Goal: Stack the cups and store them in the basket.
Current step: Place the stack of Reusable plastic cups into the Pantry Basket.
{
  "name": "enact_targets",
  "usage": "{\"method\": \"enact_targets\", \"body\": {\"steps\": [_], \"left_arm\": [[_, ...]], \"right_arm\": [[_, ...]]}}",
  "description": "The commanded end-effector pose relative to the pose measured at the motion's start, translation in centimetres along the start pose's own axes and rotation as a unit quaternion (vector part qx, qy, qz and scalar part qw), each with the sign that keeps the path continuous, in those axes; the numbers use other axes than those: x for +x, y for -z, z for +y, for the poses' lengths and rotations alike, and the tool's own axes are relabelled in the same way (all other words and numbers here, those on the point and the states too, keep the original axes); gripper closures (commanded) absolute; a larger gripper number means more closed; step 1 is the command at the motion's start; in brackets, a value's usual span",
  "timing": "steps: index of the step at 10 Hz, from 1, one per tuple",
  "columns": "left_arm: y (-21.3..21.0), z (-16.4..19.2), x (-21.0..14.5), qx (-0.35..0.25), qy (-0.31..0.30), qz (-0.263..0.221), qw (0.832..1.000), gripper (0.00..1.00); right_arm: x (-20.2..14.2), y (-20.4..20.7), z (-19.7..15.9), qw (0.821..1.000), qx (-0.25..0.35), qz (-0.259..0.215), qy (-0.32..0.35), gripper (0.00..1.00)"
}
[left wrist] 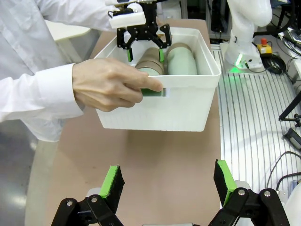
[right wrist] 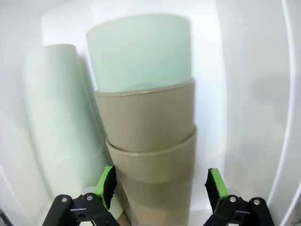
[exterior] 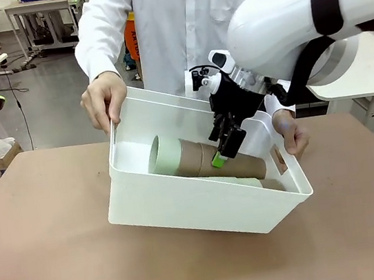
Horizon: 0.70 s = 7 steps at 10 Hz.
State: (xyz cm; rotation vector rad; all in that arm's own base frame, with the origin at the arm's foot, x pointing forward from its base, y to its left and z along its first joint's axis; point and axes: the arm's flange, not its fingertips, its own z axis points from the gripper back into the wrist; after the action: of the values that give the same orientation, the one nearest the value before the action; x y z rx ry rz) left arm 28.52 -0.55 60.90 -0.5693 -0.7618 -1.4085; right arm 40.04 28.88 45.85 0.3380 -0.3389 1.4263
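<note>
The white basket [exterior: 182,207] is held up above the middle of the tan table [exterior: 52,270], tilted so its far rim is lifted and its opening leans toward the robot's side. A person in a white coat stands at the far side and holds it by both ends: one hand [exterior: 103,101] grips the far-left rim, with fingers hooked through the handle cut-out as the left wrist view shows [left wrist: 113,84], and the other hand [exterior: 290,132] holds the right end.

Inside the basket lies a stack of cups [exterior: 204,160] on its side: a mint green cup with its open mouth toward the left, nested with tan-brown cups to its right. A second pale green stack [exterior: 238,181] lies just beside it, on the near side, touching or nearly touching it.

The right gripper [exterior: 222,150] reaches down into the basket from the right, its jaws spread and straddling the tan-brown part of the stack; in the right wrist view the green pads [right wrist: 106,184] stand on either side of the lowest tan cup [right wrist: 155,183] with small gaps, not pressing it.

The left gripper [left wrist: 167,181] hangs above the bare table on the robot's left, well apart from the basket, jaws wide apart and holding nothing.
</note>
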Motion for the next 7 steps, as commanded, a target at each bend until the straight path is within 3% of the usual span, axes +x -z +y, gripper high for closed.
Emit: {"method": "enact_targets", "body": {"steps": [1,4,7], "left_arm": [[-0.1,-0.1,0.3,-0.002,-0.006,-0.006,1.0,0.0],[-0.1,-0.1,0.3,-0.002,-0.006,-0.006,1.0,0.0],[-0.1,-0.1,0.3,-0.002,-0.006,-0.006,1.0,0.0]], "right_arm": [[-1.2,-2.4,0.6,1.0,-0.011,0.008,0.014,0.0],[-3.6,-8.0,0.0,0.999,-0.021,-0.003,0.029,0.0],[-7.0,-15.3,-1.7,0.996,-0.051,-0.054,0.056,0.0]]}}
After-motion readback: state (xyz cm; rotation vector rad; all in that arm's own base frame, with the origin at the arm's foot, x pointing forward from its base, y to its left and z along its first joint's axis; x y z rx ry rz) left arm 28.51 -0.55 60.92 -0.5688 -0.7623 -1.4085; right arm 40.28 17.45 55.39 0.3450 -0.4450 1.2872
